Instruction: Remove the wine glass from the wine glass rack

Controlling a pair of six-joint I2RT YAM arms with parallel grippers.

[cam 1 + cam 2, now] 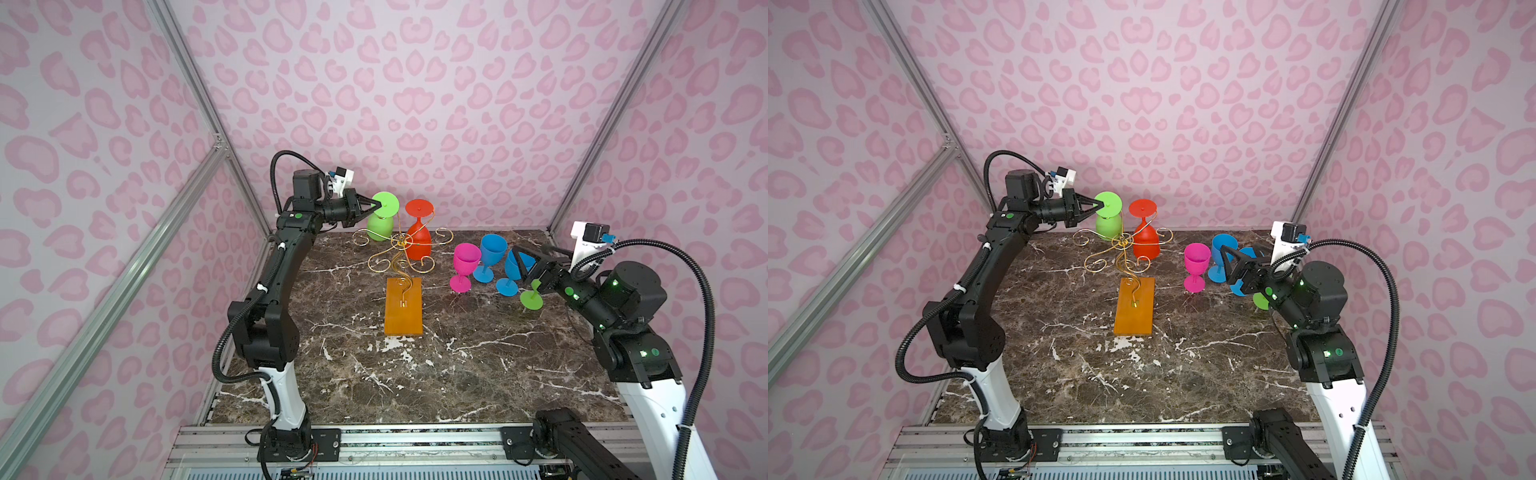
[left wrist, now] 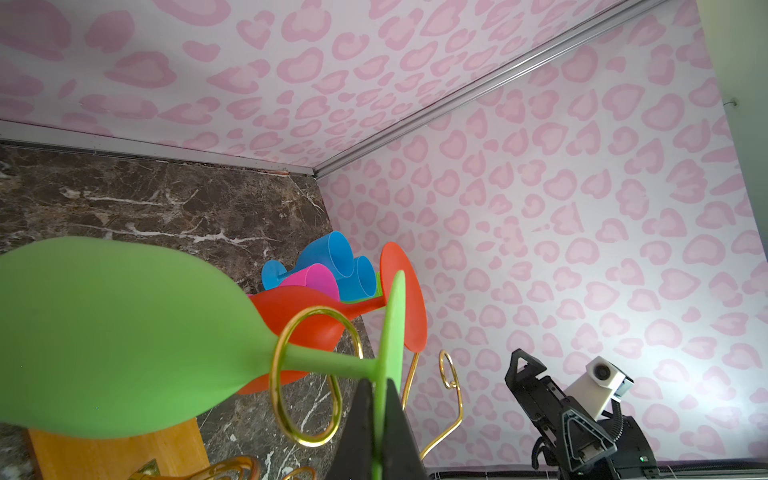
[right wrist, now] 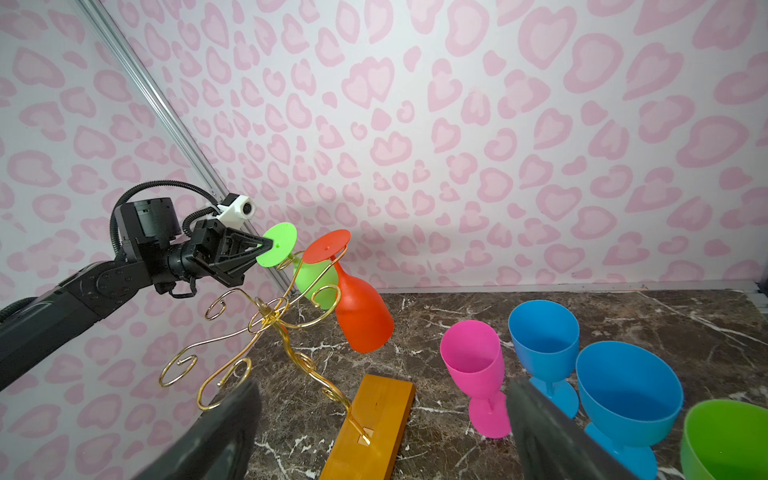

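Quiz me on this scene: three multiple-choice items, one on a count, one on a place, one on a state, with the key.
1. How many wine glasses stand on the table, off the wine glass rack? A. Two. B. Four. C. Six.
2. Where is the red wine glass? A. Hanging upside down on the rack. B. Upright on the table. C. Lying on its side.
3. What state is the left gripper in? A. Open above the rack. B. Shut on the foot of the hanging green wine glass. C. Shut on the rack's wire.
Key: 1 B, the pink wine glass, two blue wine glasses and the standing green wine glass; 2 A, its stem sits in a wire arm, bowl downward; 3 B, its fingers pinch the foot's disc.
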